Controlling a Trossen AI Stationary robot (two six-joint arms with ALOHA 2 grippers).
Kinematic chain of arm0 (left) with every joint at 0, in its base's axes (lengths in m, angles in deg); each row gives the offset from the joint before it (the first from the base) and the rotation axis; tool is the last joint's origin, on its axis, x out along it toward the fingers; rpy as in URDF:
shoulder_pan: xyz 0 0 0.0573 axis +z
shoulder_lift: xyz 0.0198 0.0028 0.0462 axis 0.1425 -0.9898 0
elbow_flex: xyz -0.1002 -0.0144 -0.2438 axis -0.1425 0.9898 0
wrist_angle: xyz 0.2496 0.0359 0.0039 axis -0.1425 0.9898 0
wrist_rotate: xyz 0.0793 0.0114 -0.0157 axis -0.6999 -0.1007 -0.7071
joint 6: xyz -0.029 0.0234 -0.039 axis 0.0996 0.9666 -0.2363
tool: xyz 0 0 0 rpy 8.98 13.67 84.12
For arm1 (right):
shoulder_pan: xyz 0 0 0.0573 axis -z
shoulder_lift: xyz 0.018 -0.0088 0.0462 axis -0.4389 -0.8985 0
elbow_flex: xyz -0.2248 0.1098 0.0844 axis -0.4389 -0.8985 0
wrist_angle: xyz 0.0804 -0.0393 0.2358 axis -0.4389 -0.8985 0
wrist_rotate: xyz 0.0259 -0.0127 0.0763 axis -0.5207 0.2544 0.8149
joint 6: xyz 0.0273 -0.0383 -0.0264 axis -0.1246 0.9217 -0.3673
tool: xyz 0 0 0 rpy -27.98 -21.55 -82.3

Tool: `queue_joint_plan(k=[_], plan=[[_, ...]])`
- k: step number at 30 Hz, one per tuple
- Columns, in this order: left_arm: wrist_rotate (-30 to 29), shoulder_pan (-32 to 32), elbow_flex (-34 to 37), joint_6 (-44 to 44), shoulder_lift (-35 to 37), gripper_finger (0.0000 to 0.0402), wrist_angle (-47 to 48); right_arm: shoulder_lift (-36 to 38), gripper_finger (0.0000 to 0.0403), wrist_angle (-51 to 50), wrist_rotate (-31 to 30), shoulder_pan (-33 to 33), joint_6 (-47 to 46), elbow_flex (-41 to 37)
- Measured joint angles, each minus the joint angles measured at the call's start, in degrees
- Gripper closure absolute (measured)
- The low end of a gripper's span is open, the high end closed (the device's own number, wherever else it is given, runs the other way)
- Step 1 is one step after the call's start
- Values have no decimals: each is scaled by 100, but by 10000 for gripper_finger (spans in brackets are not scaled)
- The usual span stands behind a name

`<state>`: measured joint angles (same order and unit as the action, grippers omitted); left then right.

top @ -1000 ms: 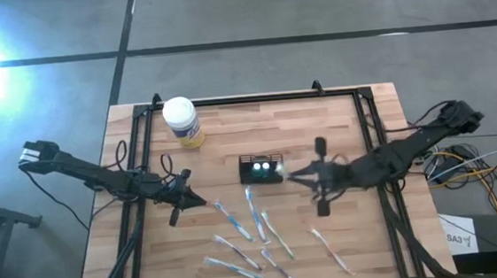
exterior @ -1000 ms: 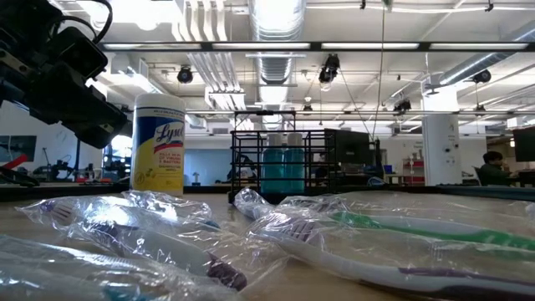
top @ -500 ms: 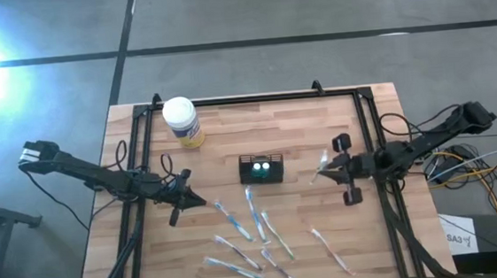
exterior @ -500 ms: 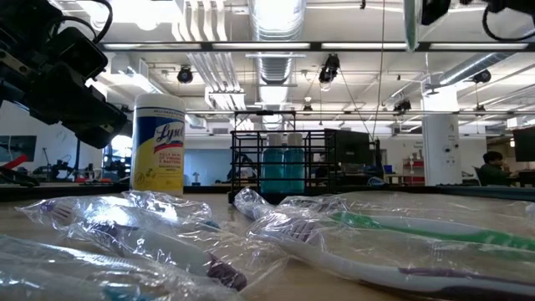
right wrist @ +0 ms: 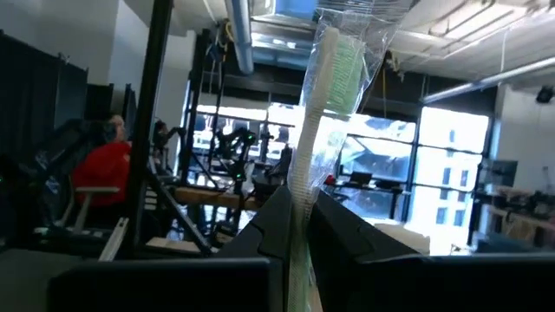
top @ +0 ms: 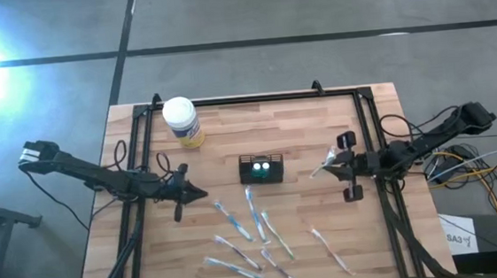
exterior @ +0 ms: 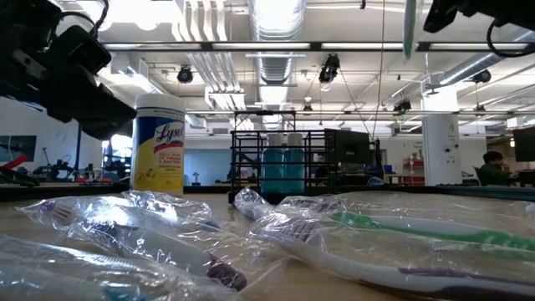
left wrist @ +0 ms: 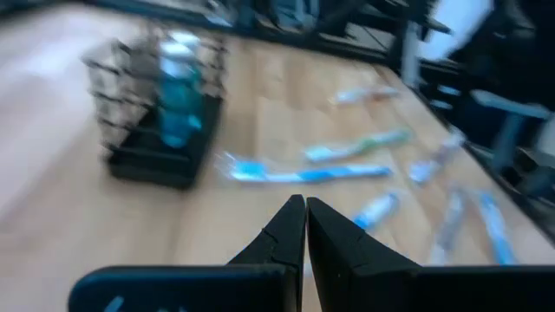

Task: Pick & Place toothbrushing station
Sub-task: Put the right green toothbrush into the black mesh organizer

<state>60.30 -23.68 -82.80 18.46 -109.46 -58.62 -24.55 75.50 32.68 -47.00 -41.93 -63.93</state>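
Observation:
The toothbrushing station (top: 261,168), a small black wire-sided box with blue-green items inside, stands on its base at mid-table, also in the left wrist view (left wrist: 160,113). Several plastic-wrapped toothbrushes (top: 253,217) lie flat on the near side of it. My left gripper (top: 199,193) is shut and empty, hovering left of the station (left wrist: 305,227). My right gripper (top: 329,167) is right of the station, shut on a wrapped green-and-white toothbrush (right wrist: 334,61) that also shows high in the low view (exterior: 408,29). My right gripper pinches the wrapped toothbrush's handle (right wrist: 303,195) between its two fingers, through the plastic. The fingers come from the table's right side and slant upward. The brush sticks out past the fingertips, head end up, lifted clear of the table.
A yellow jar with a white lid (top: 181,122) stands at the far left of the table. Black frame rails (top: 254,98) run along the far edge and both sides. More wrapped toothbrushes (top: 328,248) lie near the front edge.
My right gripper has drawn back from beside the station toward the table's right edge, tipping its fingers upward, still shut on the wrapped toothbrush, which now points up. My left gripper has turned a little in place.

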Motion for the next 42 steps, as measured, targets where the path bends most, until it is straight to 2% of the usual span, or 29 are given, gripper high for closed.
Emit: queue_joint_plan(k=[4,6,13,20,23,29,34,42], plan=[[-652,0,0,185,0,383,-188,-375,381,409,3,54,306,230],[-779,-1,0,191,2,383,-234,-633,381,408,1,146,316,374],[-791,-2,2,-121,0,383,-243,-1900,381,663,87,749,186,936],[-678,-6,7,-394,-6,383,-184,-3220,381,2609,997,1499,141,1011],[-590,-6,7,-426,-13,383,-116,-3709,381,3043,1143,1846,-171,992],[-548,-6,7,-432,-17,383,-81,-4473,381,3437,1027,2148,-513,1010],[-550,-6,7,-447,-17,383,-81,-4815,381,3444,603,2169,-483,1021],[-550,-6,7,-486,-17,383,-84,-5212,381,3443,318,2152,-573,1158]])
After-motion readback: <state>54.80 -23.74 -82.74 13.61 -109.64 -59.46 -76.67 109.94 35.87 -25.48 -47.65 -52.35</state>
